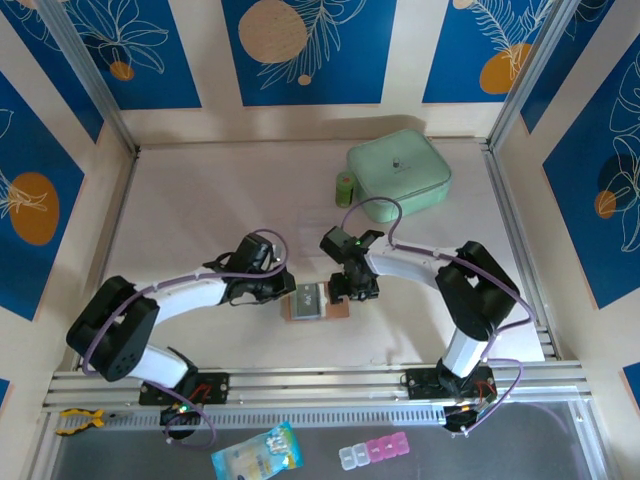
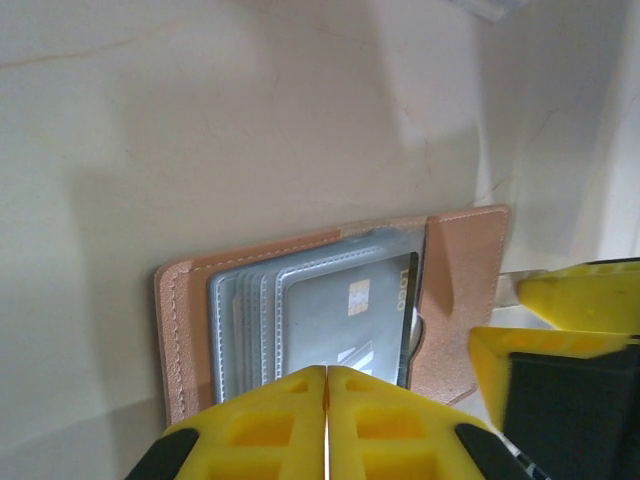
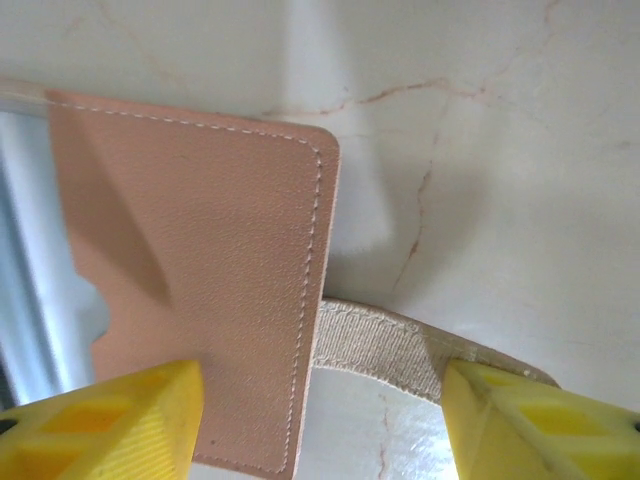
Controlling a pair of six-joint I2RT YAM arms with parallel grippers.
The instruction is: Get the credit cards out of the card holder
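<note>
The tan card holder (image 1: 317,301) lies spread open on the table between my two grippers. In the left wrist view its grey-blue pockets face up inside the tan cover (image 2: 188,320). A grey credit card (image 2: 345,312) with a gold chip sits tucked in the front pocket, with more pocket layers stacked to its left. My left gripper (image 2: 327,378) is shut, fingertips together over the holder's near edge (image 1: 291,293). My right gripper (image 3: 320,425) is open, straddling the tan flap (image 3: 200,240) and its woven tab (image 3: 385,345), at the holder's right side (image 1: 352,291).
A mint-green zip pouch (image 1: 400,170) and a small green cylinder (image 1: 344,188) sit at the back right. Below the metal rail (image 1: 320,385) at the near edge lie a light-blue packet (image 1: 256,452) and a pink pill box (image 1: 373,452).
</note>
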